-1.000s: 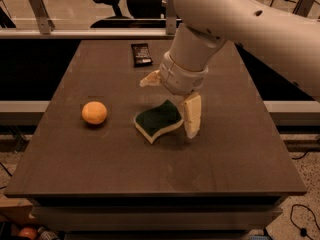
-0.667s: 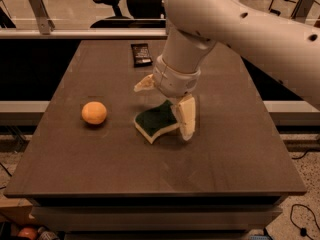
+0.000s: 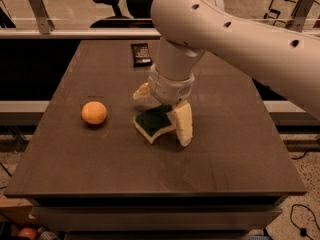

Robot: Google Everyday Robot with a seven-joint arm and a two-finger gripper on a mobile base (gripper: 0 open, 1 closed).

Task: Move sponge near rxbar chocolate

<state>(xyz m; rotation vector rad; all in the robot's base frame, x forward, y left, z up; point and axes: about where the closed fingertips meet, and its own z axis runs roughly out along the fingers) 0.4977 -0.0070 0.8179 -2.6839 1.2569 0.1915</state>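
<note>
1. As I look down at the dark table [image 3: 240, 149], the gripper [image 3: 161, 118] hangs low over its middle, on the end of the big white arm [image 3: 235, 29] that comes in from 2 o'clock.
2. Its two pale fingers [image 3: 184, 126] are spread wide apart. One sits at the sponge's 4 o'clock side, right up against it. The other pokes out at the sponge's 11 o'clock side and looks a bit higher up.
3. The sponge [image 3: 152, 123] lies flat on the table between the fingers, green side up, with its yellow foam showing along the near edge.
4. The rxbar chocolate [image 3: 141, 54] lies flat near the far edge of the table, at about 12 o'clock from the sponge and well apart from it.
5. From where I watch, the arm's thick wrist [image 3: 171, 81] stands between the sponge and the bar.
6. A round orange fruit [image 3: 94, 112] sits at 9 o'clock from the sponge, near it but not touching.
7. Beyond the far edge I see a metal rail [image 3: 75, 33] and a dark office chair [image 3: 111, 0].
</note>
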